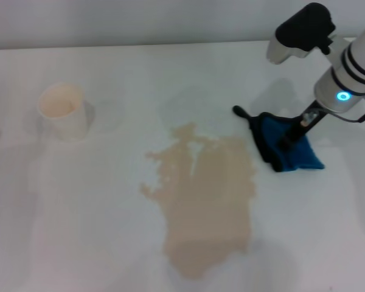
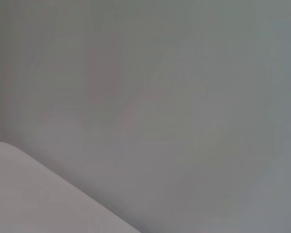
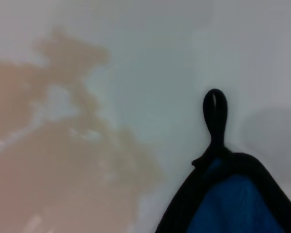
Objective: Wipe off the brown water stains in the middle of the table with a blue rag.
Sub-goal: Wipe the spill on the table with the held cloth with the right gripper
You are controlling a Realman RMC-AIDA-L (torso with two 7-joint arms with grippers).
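Cream paper cup (image 1: 64,111) standing well left of the brown water stains (image 1: 204,198) on the table (image 1: 79,231). Just right of the stains, the blue rag (image 1: 286,146), pinned under the right gripper (image 1: 290,139); finger state not discernible.

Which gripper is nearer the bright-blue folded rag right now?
Right. The right gripper is down on the bright-blue folded rag, beside the tan puddle. The left gripper is out of the head view, off the table's work area.

You've got the blue rag (image 1: 286,146) bunched up right of center, just beside the brown water stains (image 1: 207,201) spread mid-table (image 1: 79,231).
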